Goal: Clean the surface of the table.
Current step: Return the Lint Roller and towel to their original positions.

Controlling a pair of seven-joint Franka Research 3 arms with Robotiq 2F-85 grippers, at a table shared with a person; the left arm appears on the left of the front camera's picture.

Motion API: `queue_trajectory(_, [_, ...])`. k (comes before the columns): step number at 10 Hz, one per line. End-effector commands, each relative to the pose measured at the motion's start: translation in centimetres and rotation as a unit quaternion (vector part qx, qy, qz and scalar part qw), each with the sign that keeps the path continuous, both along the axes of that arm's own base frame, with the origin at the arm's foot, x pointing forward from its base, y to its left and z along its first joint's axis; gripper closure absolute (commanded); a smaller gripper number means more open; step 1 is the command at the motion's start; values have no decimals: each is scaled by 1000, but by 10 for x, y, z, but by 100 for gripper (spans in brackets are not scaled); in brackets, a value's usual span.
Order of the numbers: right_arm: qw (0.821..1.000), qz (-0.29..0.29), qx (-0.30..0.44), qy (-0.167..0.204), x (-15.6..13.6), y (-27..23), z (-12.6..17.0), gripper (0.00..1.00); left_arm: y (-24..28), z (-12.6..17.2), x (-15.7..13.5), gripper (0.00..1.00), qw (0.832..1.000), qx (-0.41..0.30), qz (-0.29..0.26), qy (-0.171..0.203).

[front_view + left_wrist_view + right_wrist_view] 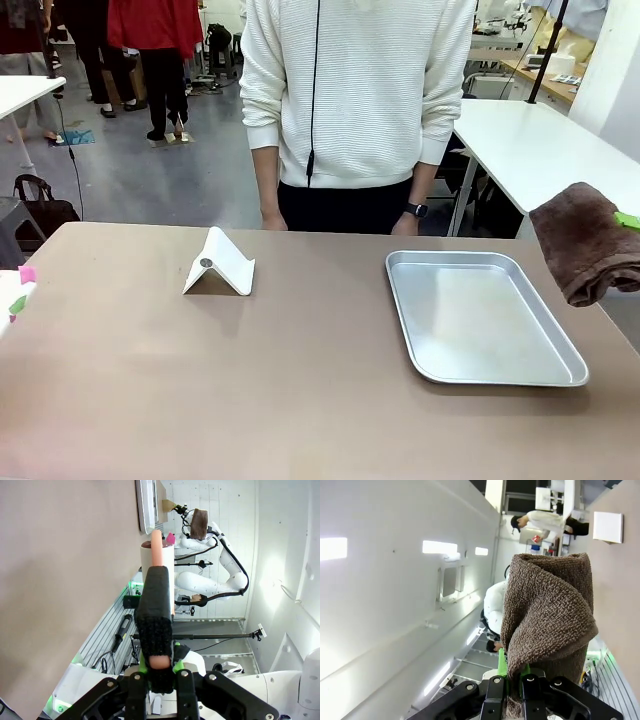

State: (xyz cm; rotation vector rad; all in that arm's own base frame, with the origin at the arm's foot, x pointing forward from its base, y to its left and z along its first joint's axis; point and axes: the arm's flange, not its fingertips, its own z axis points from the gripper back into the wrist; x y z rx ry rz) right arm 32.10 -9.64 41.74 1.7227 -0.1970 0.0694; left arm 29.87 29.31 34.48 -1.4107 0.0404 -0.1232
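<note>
We stand at the table [200,390], whose wide taupe-brown top runs from the near edge up to the person [355,100] at the far side. On it, left of the middle, lies a small white folded stand [220,265], shaped like a tent, with a dark round spot on its near face. To the right lies a shallow silver metal tray [480,315]; it is well apart from the stand and nothing is in it. At the right edge of the front view we see a brown cloth [588,240], folded and hanging above the table edge, near the far right corner of the tray, with a bit of green pad next to it. In the right wrist view our right gripper [512,677] is closed on this cloth, which rises thick from between the green pads. In the left wrist view our left gripper [159,667] is closed on a black knitted cover [154,615] with a pinkish core; this piece continues up into a white cylinder [157,557] and a pink stick. What this tool is exactly, we cannot tell. At the left edge of the front view some white, pink and green parts [18,290] are visible just above the table. The person's hands hang at the far edge of the table, with a dark watch [416,210] on one wrist.
</note>
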Motion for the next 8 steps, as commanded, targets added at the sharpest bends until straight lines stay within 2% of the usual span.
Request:
queue_trajectory(1, [1000, 5, 7, -4, 1, -1, 4, 91, 1, 4, -4, 80, 1000, -5, -3, 0])
queue_trajectory(3, [1000, 0, 0, 0, 0, 0, 0, 91, 0, 0, 0, 80, 1000, 0, 0, 0])
queue_trajectory(4, [1000, -26, 9, -6, 0, 2, -1, 91, -4, 12, -2, 80, 1000, -17, -12, -15])
queue_trajectory(5, [999, -25, 9, -19, 7, 15, 3, 91, -21, 29, 7, 80, 999, -10, -43, -28])
queue_trajectory(6, [1000, -23, -12, -7, 20, 35, 10, 91, -50, 49, 23, 80, 997, 31, -72, -25])
queue_trajectory(7, [1000, -11, -28, -8, 33, 60, 18, 91, -81, 67, 40, 80, 992, 43, -110, -39])
queue_trajectory(8, [999, -7, -46, -11, 47, 88, 24, 91, -117, 81, 58, 80, 987, 61, -148, -34])
